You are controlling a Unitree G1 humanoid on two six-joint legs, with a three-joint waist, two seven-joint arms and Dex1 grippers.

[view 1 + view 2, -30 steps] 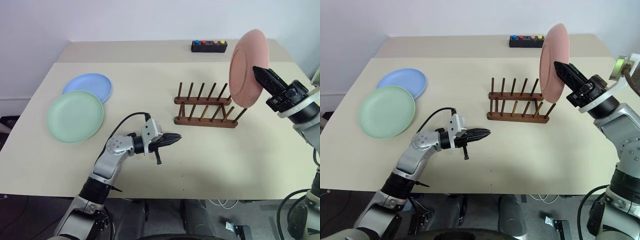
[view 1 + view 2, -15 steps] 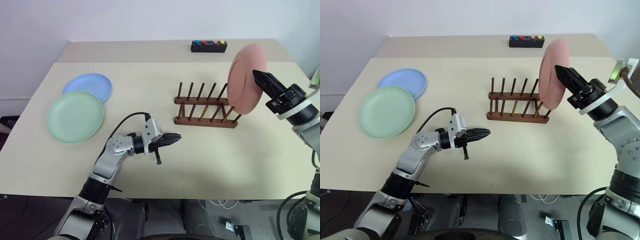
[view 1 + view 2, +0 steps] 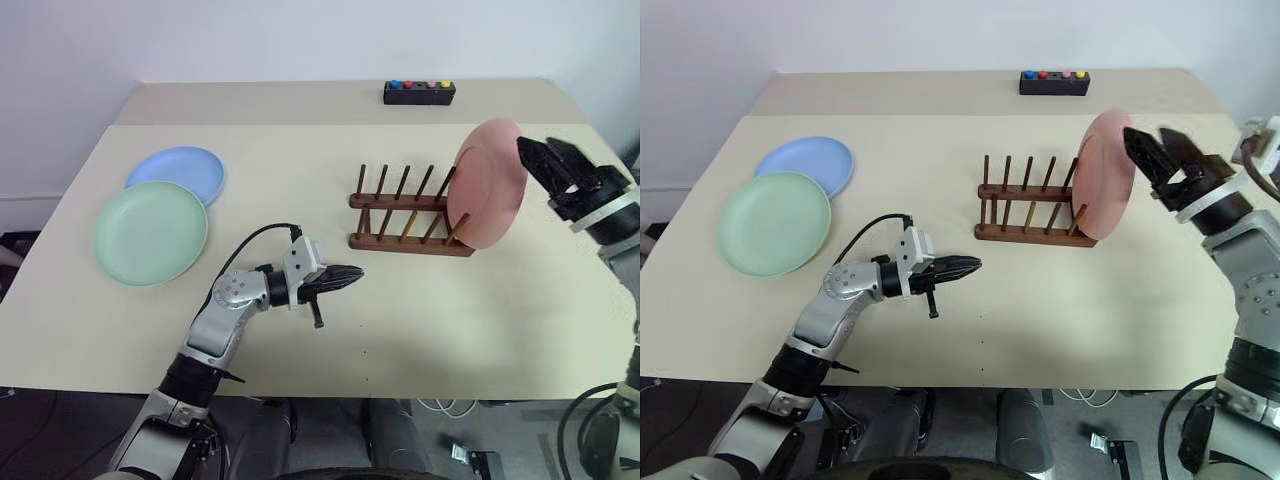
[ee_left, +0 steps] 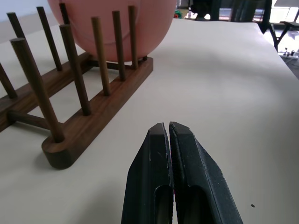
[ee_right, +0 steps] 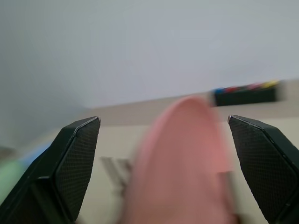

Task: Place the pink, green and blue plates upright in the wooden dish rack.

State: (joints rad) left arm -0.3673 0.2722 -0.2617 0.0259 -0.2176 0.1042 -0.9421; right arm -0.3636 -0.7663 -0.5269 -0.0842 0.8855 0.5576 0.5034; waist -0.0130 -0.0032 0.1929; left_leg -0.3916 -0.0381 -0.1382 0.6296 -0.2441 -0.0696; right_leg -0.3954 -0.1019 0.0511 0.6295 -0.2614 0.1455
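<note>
- The green plate (image 3: pixel 150 231) and blue plate (image 3: pixel 177 173) lie flat, far left of the left gripper (image 3: pixel 343 277); 2 plates wait.
- The left gripper is shut, empty, near the wooden dish rack (image 3: pixel 410 212).
- The pink plate (image 3: pixel 490 183) stands in the rack's end, so the right gripper (image 3: pixel 556 157), just beside it, is wide open.

matt plastic pink plate (image 3: pixel 490 183); dark smooth wood dish rack (image 3: pixel 410 222).
</note>
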